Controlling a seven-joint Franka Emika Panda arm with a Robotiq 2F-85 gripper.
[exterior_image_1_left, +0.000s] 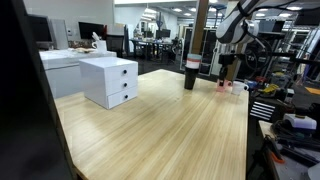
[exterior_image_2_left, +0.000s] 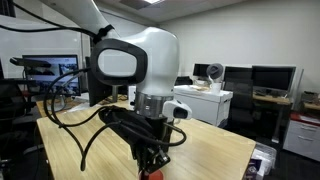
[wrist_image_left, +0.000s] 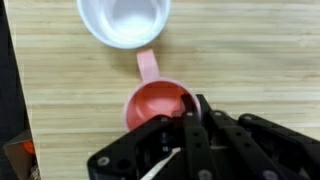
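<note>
Pale wooden tabletop (wrist_image_left: 240, 50), pink handled cup (wrist_image_left: 155, 105), reddish inside, claw (wrist_image_left: 193, 115) pinched shut on its rim, white cup (wrist_image_left: 123, 20) beside.

- Far exterior view: sits past the table (exterior_image_1_left: 160, 130) end opposite the arm (exterior_image_1_left: 235, 25) and looks down its length, so the arm is small.
- Close exterior view: low, right by the arm (exterior_image_2_left: 140, 60), facing it; the arm fills the frame.
- Both exterior views share the arm and table.
- Wrist view: straight down, very near; fingers (wrist_image_left: 195, 125) at the bottom, over the red cup (wrist_image_left: 155, 105).
</note>
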